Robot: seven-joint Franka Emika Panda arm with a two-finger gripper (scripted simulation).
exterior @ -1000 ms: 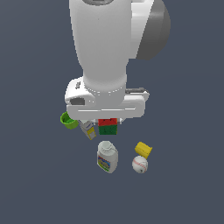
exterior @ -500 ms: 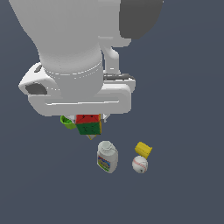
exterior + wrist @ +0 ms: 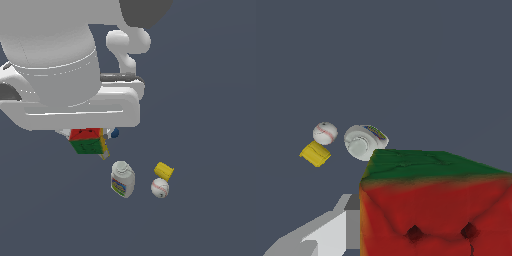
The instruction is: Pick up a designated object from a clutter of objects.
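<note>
The puzzle cube (image 3: 86, 141), red on top and green in front, hangs just under the big white hand. It sits off the floor, above the clutter. My gripper (image 3: 88, 132) is shut on it, though the hand hides most of the fingers in the exterior view. In the wrist view the cube (image 3: 436, 205) fills the near corner, with one grey-white finger (image 3: 331, 232) pressed against its side. The green cup is hidden behind the arm.
On the floor lie a white labelled bottle (image 3: 122, 180) (image 3: 365, 141), a baseball (image 3: 160, 188) (image 3: 325, 133) and a yellow block (image 3: 164, 171) (image 3: 315, 153). A tiny blue ball (image 3: 115, 133) and an edge of the white-yellow box (image 3: 104, 150) peek out beside the cube.
The hand has risen and drifted toward the exterior view's left with the cube in it, so the arm looms larger. It now covers the green cup. The floor items have not moved.
</note>
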